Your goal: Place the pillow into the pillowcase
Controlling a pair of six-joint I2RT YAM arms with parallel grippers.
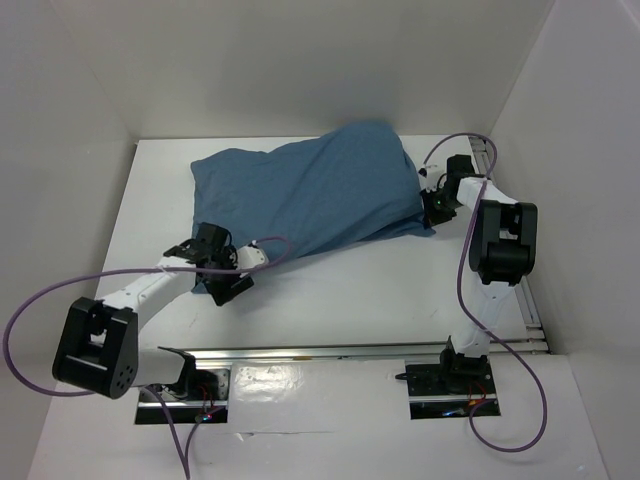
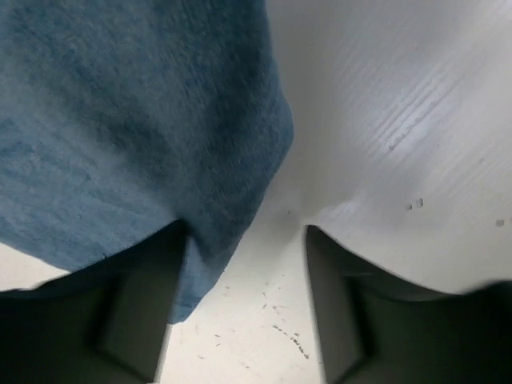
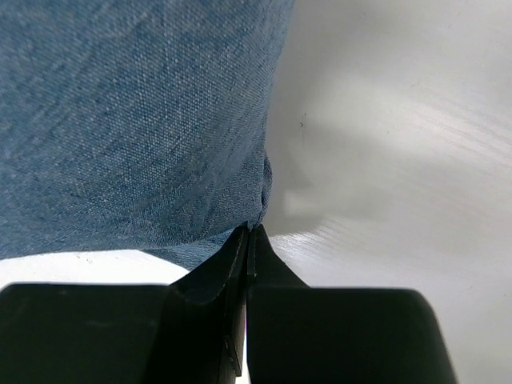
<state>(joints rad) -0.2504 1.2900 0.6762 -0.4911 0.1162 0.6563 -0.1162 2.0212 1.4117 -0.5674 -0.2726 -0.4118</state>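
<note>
A flat white table (image 1: 340, 300), faintly streaked and speckled with small dark marks, is being occupied across the centre and upper middle of the overhead frame by the pillowcase (image 1: 310, 195). This dusty-blue woven sack is lying plump and rounded, softly creased. The pillow is not being shown in any view. At the sack's lower left corner, the left gripper (image 2: 244, 232) is being held with its dark, blocky fingers apart, and the cloth's rounded hem is being draped against one of them, with bare table showing through the rest of the gap. At the sack's right corner, the right gripper (image 3: 250, 236) is being pressed together, a thin edge of blue cloth being pinched at its wedge-shaped tips.
</note>
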